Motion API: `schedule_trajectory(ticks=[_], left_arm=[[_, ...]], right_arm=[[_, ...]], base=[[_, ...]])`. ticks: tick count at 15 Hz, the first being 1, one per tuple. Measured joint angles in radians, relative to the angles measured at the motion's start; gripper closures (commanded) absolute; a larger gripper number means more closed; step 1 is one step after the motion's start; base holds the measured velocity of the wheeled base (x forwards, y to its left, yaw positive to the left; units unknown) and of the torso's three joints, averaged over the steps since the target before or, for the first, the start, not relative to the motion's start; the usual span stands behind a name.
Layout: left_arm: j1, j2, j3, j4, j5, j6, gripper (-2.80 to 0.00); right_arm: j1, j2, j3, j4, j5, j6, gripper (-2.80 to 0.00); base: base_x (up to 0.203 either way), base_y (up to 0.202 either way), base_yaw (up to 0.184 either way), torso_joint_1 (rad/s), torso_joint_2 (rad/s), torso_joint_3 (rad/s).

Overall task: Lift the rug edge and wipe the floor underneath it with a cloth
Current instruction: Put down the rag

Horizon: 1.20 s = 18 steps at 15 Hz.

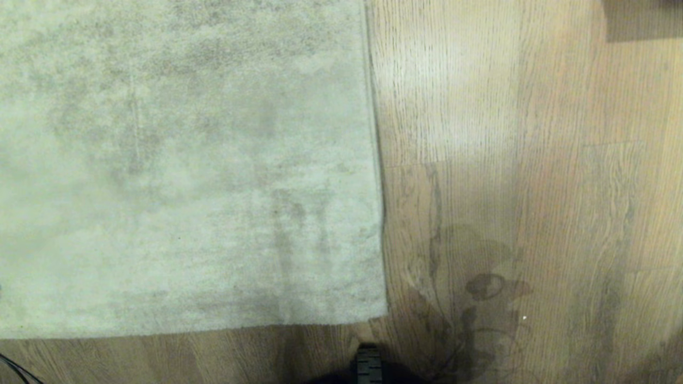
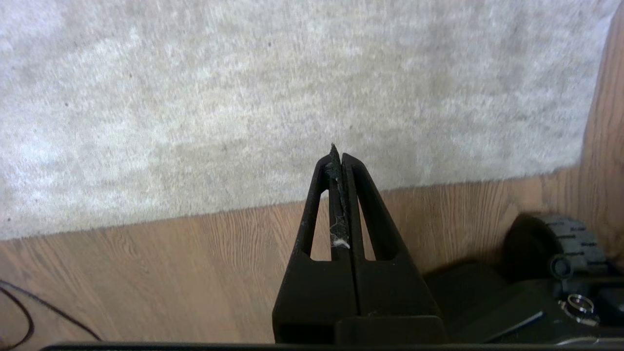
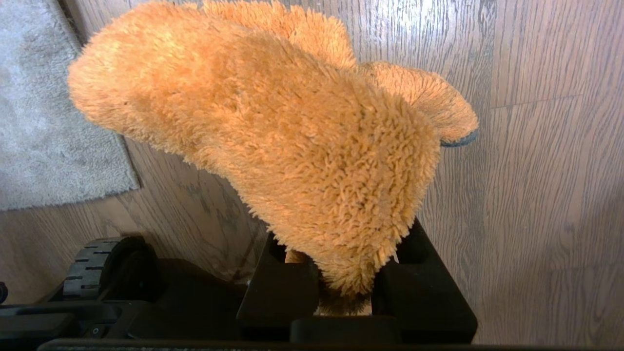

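The pale grey mottled rug (image 1: 181, 160) lies flat, and its rug edge (image 1: 376, 160) runs straight down to a corner (image 1: 384, 312). Oak-look floor (image 1: 507, 160) borders it on the right and in front. Neither arm shows in the head view. In the left wrist view my left gripper (image 2: 337, 156) is shut and empty, with only lint between its jaws, hanging above the rug edge (image 2: 195, 215). My right gripper (image 3: 342, 219) is shut on the fluffy orange cloth (image 3: 292, 136), which has a teal trim (image 3: 458, 141) and hides the fingertips. It is held above the floor (image 3: 546, 170), beside the rug corner (image 3: 131, 183).
My base's black wheel (image 2: 568, 241) sits close to the rug corner and also shows as the wheel (image 3: 92, 268) and the wheel (image 1: 368, 365). A thin black cable (image 2: 29, 312) lies on the floor at the near left. A dark object (image 1: 643, 18) stands at the far right.
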State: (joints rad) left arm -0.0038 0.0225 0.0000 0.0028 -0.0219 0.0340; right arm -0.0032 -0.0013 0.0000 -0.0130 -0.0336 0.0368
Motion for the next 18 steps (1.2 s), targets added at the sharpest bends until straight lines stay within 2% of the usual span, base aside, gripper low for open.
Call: schedule_trajectory(ticks=[8, 11, 18], left_arm=[[0.0, -0.022, 0.0, -0.001, 0.0, 0.004, 0.0], [0.0, -0.022, 0.0, -0.001, 0.002, -0.02, 0.0], [0.0, -0.022, 0.0, -0.001, 0.002, -0.025, 0.0]], right_arm=[[0.0, 0.0, 0.0, 0.0, 0.0, 0.0, 0.0], [0.0, 0.0, 0.0, 0.0, 0.0, 0.0, 0.0], [0.0, 0.0, 0.0, 0.0, 0.0, 0.0, 0.0]], base=[[0.0, 0.0, 0.0, 0.0, 0.0, 0.0], [0.0, 0.0, 0.0, 0.0, 0.0, 0.0], [0.0, 0.0, 0.0, 0.0, 0.0, 0.0]])
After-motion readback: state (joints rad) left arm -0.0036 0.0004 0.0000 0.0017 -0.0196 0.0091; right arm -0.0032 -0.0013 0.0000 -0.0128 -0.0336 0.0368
